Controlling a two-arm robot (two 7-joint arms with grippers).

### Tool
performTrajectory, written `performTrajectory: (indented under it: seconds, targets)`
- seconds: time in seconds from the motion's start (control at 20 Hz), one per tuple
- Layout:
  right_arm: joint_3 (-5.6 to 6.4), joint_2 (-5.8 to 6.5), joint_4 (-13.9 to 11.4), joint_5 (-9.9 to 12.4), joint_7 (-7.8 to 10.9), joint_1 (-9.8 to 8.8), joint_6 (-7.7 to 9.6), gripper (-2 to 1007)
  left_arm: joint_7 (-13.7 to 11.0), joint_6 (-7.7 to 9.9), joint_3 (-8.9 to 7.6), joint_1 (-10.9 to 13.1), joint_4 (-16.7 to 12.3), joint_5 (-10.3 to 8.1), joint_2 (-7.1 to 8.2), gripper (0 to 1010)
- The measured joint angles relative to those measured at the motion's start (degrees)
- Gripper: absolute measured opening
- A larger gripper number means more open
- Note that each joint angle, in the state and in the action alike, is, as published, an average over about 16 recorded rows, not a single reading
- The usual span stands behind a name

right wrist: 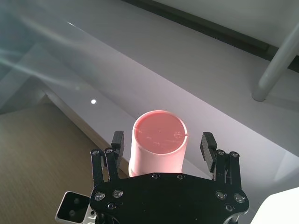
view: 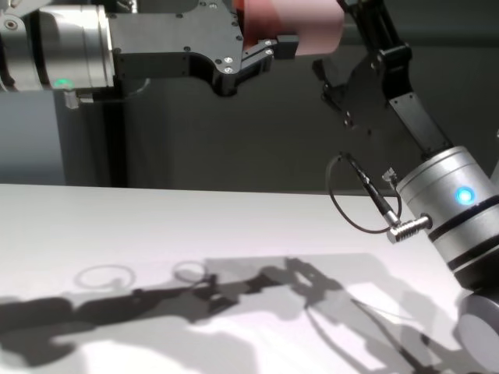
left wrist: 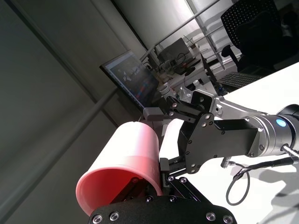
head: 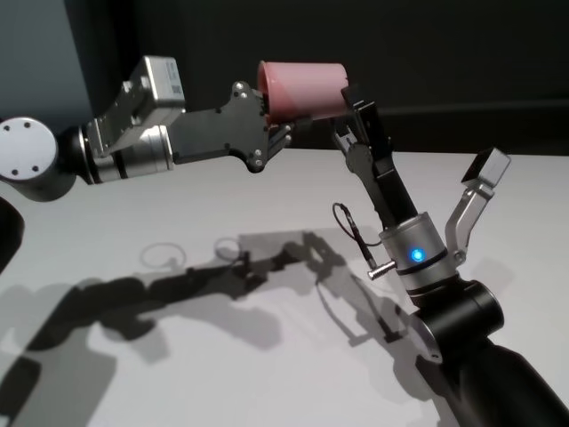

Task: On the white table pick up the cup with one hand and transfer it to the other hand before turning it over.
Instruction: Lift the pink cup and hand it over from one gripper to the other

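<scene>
The pink cup (head: 302,89) lies on its side in the air, high above the white table (head: 133,213). My left gripper (head: 271,111) is shut on its rim end; the open mouth faces the left wrist camera (left wrist: 117,182). My right gripper (head: 348,116) is open, with a finger on each side of the cup's base end. In the right wrist view the flat base (right wrist: 159,133) sits between the fingers (right wrist: 117,144) with a gap on each side. The chest view shows the cup (view: 300,23) at the top, between both grippers.
A dark wall runs behind the table's far edge. Both arms cast shadows on the tabletop (view: 156,226), beside two faint ring marks (head: 164,256). A monitor (left wrist: 131,79) and an office chair (left wrist: 257,28) stand far off.
</scene>
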Motion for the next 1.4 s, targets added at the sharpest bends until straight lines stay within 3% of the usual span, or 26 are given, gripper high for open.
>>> performTrajectory:
  seconds: [0.6, 1.4]
  targets:
    - [-1.22, -0.24, 3.3, 1.9, 1.61, 2.55, -0.33, 1004, 0.0, 0.00, -0.01, 0.0, 0.0, 0.00, 0.00, 38]
    - [-3.78, -0.79, 7.2, 3.5, 2.69, 5.53, -0.84, 1004, 0.0, 0.00, -0.01, 0.0, 0.0, 0.00, 0.00, 38]
